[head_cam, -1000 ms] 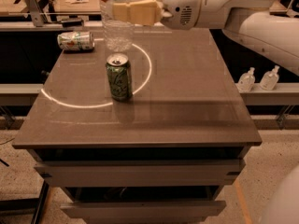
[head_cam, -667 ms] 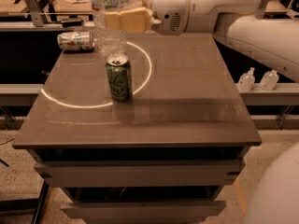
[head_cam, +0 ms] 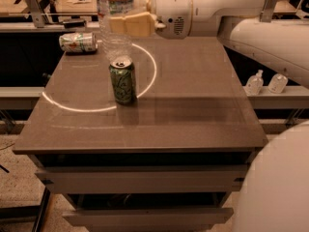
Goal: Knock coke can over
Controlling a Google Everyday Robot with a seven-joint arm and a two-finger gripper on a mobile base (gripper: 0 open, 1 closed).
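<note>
Arm reaches in from the right (roughly level); gripper held high, left of centre.

Dim, warm-lit workroom. In the middle, a grey-brown table with drawers beneath, crossed by a bright ring of light. Below, speckled floor. Behind, a wooden bench. At right, a ledge with two small bottles. Above the table's far edge, the gripper, clasped on a clear bottle.
</note>
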